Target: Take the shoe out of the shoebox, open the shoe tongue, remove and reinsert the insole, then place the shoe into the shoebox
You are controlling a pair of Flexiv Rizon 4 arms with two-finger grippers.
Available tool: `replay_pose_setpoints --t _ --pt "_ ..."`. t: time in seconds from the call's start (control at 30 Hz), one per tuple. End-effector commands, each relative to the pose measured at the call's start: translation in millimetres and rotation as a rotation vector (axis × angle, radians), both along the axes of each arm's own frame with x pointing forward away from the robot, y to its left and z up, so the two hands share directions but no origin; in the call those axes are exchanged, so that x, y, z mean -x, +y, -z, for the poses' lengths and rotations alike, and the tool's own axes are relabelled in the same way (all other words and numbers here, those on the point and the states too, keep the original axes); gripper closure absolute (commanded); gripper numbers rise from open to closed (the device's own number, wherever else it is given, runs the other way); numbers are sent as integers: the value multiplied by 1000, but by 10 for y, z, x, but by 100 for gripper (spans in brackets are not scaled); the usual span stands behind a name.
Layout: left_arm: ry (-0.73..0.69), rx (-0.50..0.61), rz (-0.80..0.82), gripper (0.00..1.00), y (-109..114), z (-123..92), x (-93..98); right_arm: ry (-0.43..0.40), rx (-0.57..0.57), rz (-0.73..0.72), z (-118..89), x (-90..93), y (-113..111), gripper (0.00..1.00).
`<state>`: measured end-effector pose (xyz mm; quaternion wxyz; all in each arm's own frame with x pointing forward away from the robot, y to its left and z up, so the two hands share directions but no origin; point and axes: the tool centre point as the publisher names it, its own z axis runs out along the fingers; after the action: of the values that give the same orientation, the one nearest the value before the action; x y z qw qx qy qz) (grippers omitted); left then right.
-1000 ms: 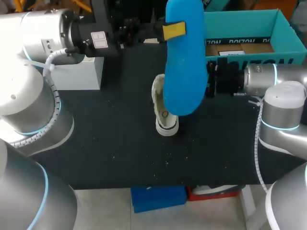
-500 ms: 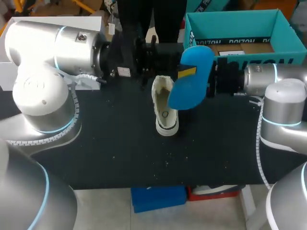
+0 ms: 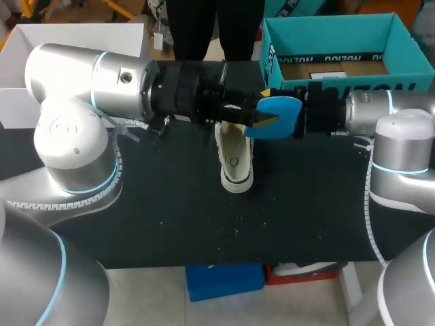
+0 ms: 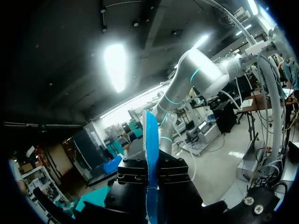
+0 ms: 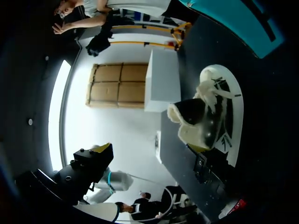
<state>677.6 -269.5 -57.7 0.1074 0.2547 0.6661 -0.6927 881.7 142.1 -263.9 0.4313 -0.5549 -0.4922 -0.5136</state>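
Observation:
A white shoe stands upright on the black table, its opening facing up. My left gripper is shut on a blue insole, held tilted high above the shoe. In the left wrist view the insole runs edge-on between the black fingers of the left gripper. My right gripper waits just right of the shoe, partly hidden behind the insole. In the right wrist view the right gripper is wide open and holds nothing, one finger close by the shoe.
The teal shoebox stands open at the back right, behind my right arm. A white box sits at the back left. Small crumbs dot the table in front of the shoe.
My left arm has swung the insole down from upright and high to a lower place, still high above the shoe. The right arm and the shoe have kept still.

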Motion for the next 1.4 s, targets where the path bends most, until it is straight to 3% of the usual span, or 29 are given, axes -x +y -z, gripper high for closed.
replay_pose_setpoints --t 0.03,0.17,0.27,0.43,0.47,0.53,0.57,0.87,1.4 --pt "-3 1 -4 100 -7 3 8 -1 0 4 9 6 11 0" --pt "-60 14 24 100 39 286 357 -1 0 4 9 6 11 0" --pt "-99 3 -2 100 104 489 389 -1 0 4 9 6 11 0" --pt "-221 -3 -3 100 156 745 355 -1 0 4 9 6 11 0" --pt "-233 39 22 100 159 782 337 -1 0 4 9 6 11 0" --pt "-307 2 3 100 174 883 309 -1 0 4 9 6 11 0" --pt "-310 71 35 100 189 954 287 -1 0 4 9 6 11 0" --pt "-739 -11 21 100 316 1420 115 -1 0 4 9 6 11 0" --pt "-772 -2 20 100 308 1473 175 -1 0 4 9 6 11 0"
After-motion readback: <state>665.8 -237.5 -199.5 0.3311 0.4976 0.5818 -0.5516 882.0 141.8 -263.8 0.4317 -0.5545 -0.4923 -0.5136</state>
